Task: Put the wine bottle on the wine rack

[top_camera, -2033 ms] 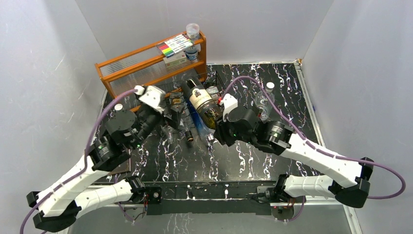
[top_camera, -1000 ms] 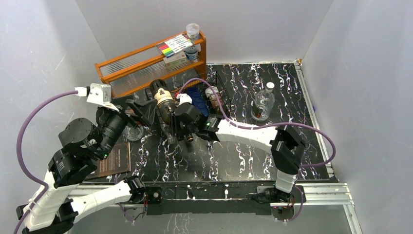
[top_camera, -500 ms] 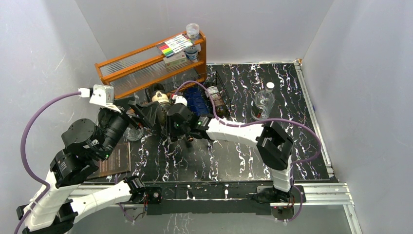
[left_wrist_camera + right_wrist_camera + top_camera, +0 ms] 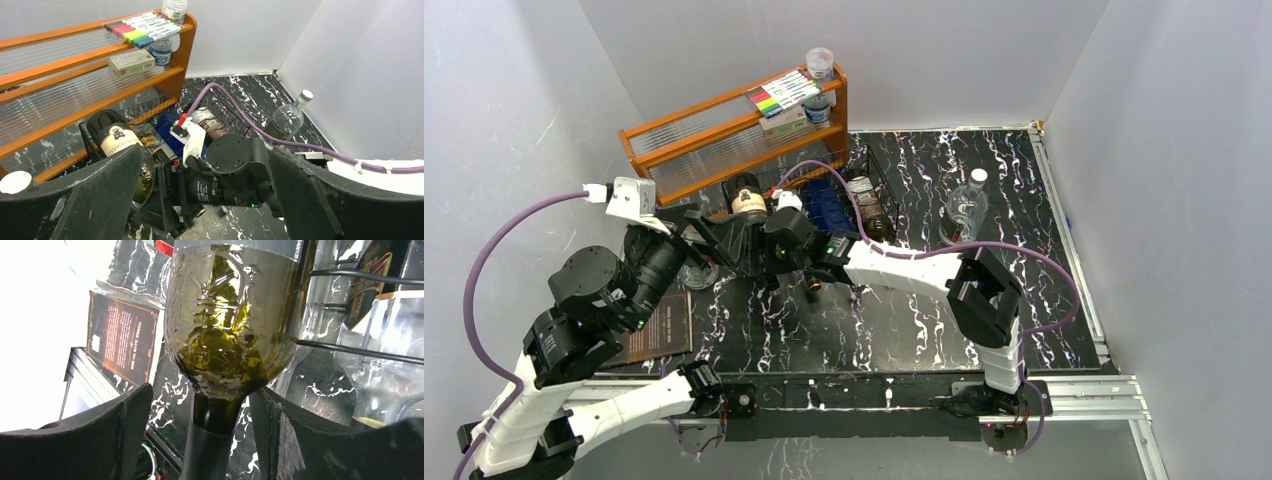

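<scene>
1. Dark printed card with an orange border: flat on the black, white-veined marble-pattern bench, by the left edge in the near half.

2. Left pincer: raised over the left part of the bench and aimed toward the far edge. Jaws spread wide with nothing between them.

3. Right pincer: reached across to the left of centre. Fingers stand either side of the bottle's neck. Jaws are parted, and a clear gap shows on one side of the neck.

4. Dark green glass wine bottle with a cream label: lying on its side at the left end of the rack. Base toward the far edge, neck toward the near edge. Seen from the right wrist, the shoulder fills the view, with rack wires just beside it.

5. Low black wire wine rack: at the far edge, left of centre, just in front of the shelf. Its right part holds a brown labelled bottle lying down, with a blue item beside it.

6. Clear glass bottle with a white cap: upright, right of the rack and apart from it, in the far half.

7. Orange wooden shelf: far-left corner. Carries a pack of coloured markers, a small box and a clear lidded jar.
</scene>
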Available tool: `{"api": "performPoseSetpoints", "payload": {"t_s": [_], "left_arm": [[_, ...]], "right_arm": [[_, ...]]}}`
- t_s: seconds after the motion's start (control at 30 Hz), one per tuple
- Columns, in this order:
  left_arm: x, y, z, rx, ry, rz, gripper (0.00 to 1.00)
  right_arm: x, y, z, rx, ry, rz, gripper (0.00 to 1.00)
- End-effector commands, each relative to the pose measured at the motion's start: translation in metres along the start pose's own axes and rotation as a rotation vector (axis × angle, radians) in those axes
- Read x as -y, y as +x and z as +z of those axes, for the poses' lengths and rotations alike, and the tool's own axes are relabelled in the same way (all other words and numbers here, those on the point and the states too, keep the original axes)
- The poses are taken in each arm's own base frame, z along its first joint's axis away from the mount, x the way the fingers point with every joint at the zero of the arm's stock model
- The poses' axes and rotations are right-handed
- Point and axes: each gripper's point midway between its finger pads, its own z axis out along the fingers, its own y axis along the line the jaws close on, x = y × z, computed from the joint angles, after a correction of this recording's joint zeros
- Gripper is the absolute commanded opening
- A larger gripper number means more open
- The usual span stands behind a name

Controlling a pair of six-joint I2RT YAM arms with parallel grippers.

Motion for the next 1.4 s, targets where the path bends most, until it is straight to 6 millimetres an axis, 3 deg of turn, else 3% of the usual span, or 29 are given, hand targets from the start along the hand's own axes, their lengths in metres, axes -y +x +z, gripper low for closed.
{"api": "performPoseSetpoints", "payload": {"t_s": [0.0, 0.2, 0.37, 0.5, 0.67, 0.8, 0.93, 1.07, 1.2, 1.37], "left_arm": [[0.0, -0.003, -0.003, -0.005, 0.007, -0.005, 0.98], [0.007, -0.015, -0.007, -0.013, 0.027, -0.042, 0.98], [0.02, -0.03, -0.004, -0.02, 0.068, -0.038, 0.98], [0.039, -0.018, 0.004, -0.068, 0.143, -0.017, 0.98], [0.079, 0.032, 0.019, -0.218, 0.312, 0.017, 0.98], [0.095, 0.094, 0.039, -0.408, 0.327, 0.02, 0.98], [0.097, 0.159, 0.054, -0.586, 0.272, -0.007, 0.98], [0.099, 0.209, 0.053, -0.731, 0.243, -0.053, 0.98], [0.09, 0.227, 0.052, -0.752, 0.175, -0.101, 0.98], [0.08, 0.232, 0.046, -0.744, 0.123, -0.148, 0.98]], "right_arm": [[-0.038, -0.055, -0.032, 0.152, -0.094, -0.012, 0.83], [-0.017, -0.071, -0.062, 0.23, -0.007, -0.029, 0.88], [-0.001, -0.102, -0.116, 0.368, 0.047, -0.046, 0.9], [0.031, -0.122, -0.16, 0.468, 0.191, -0.091, 0.9], [0.084, -0.148, -0.219, 0.569, 0.398, -0.075, 0.89], [0.128, -0.162, -0.254, 0.585, 0.544, -0.044, 0.89], [0.176, -0.177, -0.274, 0.565, 0.671, -0.025, 0.89], [0.203, -0.188, -0.285, 0.549, 0.763, -0.032, 0.89], [0.231, -0.199, -0.305, 0.544, 0.854, -0.017, 0.89], [0.268, -0.206, -0.332, 0.554, 0.918, 0.001, 0.9]]}}
